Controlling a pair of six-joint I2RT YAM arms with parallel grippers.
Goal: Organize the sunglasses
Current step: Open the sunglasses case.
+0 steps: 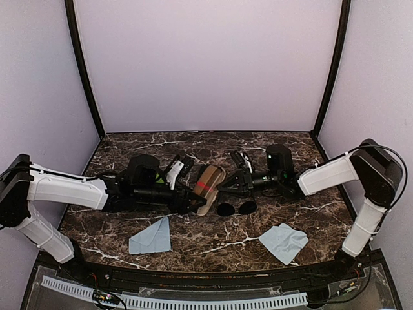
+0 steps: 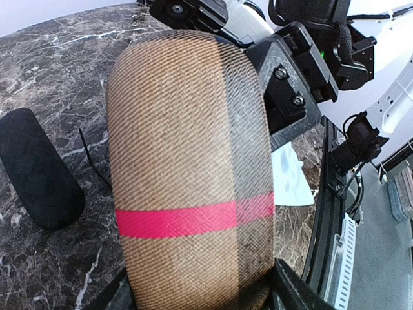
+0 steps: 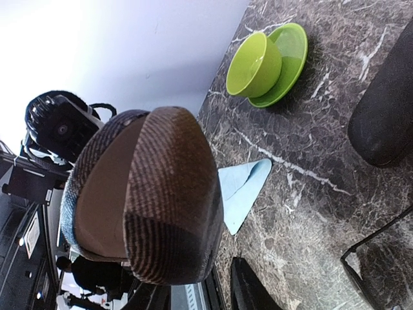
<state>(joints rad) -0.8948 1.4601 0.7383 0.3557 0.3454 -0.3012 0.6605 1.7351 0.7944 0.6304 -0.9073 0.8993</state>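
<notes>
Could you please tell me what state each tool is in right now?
The left tool is closed on the brown striped case.
The right tool is partly open; it cannot be told whether it is moving.

Lab booth: blank walls (image 1: 206, 64), marble tabletop (image 1: 206, 240).

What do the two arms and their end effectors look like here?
The left arm and right arm are built alike: smooth white shell links joined by black cylindrical joints. The left end effector and right end effector are black and angular. A thin black cable loops off the right arm's elbow, and a small green light glows near its wrist.
</notes>
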